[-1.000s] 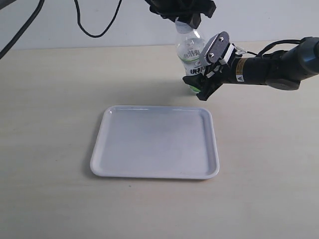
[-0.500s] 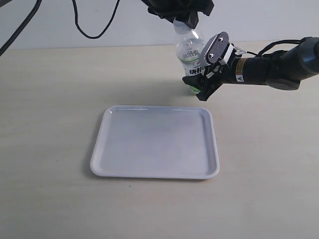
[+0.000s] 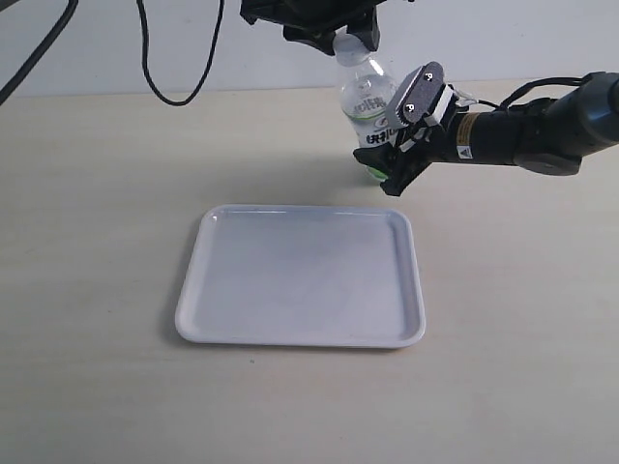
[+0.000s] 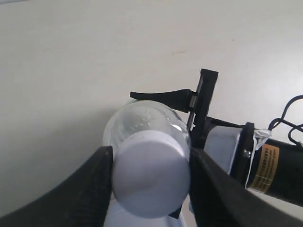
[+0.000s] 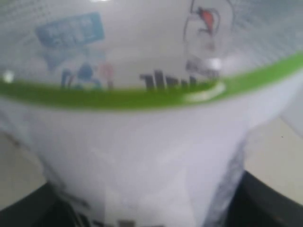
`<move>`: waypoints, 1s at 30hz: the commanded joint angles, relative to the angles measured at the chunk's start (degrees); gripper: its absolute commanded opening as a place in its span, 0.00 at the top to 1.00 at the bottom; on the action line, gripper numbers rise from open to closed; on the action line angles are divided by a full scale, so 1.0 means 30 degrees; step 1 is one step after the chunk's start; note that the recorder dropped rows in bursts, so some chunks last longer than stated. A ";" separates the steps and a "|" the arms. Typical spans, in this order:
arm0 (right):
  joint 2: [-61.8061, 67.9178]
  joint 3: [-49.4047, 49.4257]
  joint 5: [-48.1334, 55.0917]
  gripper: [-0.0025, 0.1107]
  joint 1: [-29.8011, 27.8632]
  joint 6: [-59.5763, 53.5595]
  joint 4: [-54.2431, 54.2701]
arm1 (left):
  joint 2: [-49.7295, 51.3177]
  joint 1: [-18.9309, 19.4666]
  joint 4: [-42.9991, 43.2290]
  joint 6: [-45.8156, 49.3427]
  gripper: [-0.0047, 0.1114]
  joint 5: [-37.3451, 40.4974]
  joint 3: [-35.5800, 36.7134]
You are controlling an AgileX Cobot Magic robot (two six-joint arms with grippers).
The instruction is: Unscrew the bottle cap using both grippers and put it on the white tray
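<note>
The clear bottle [image 3: 368,100] with its white-and-green label stands upright behind the white tray [image 3: 302,276]. My right gripper [image 3: 384,135] reaches in from the right and is shut on the bottle's body. In the right wrist view the label [image 5: 142,118] fills the picture, with a dark finger [image 5: 272,201] at its side. My left gripper [image 3: 343,34] hangs over the bottle's top. In the left wrist view its two black fingers [image 4: 90,189] press on both sides of the white bottle cap [image 4: 151,172], which sits over the bottle's shoulder [image 4: 142,118].
The tan table [image 3: 97,242] spreads round the tray. A black cable [image 3: 160,68] loops down at the back left. The right arm's black body [image 3: 542,130] lies low across the back right, with its finger [image 4: 199,99] seen beside the bottle.
The left gripper has turned and shifted a little to the left over the bottle's top, and its cable swung with it. The bottle, right gripper and tray stay put.
</note>
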 commanded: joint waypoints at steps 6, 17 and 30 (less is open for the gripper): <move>0.0136 0.0129 0.0379 0.98 0.0030 0.0534 -0.0138 | -0.0678 0.0183 -0.0160 0.1866 0.49 0.0346 -0.0088; 0.0136 0.0129 0.0379 0.98 0.0030 0.0534 -0.0138 | -0.0678 0.0183 -0.0160 0.2029 0.37 0.0346 -0.0088; 0.0136 0.0129 0.0379 0.98 0.0030 0.0534 -0.0138 | -0.0295 0.0183 -0.0124 0.2045 0.37 -0.0205 -0.0088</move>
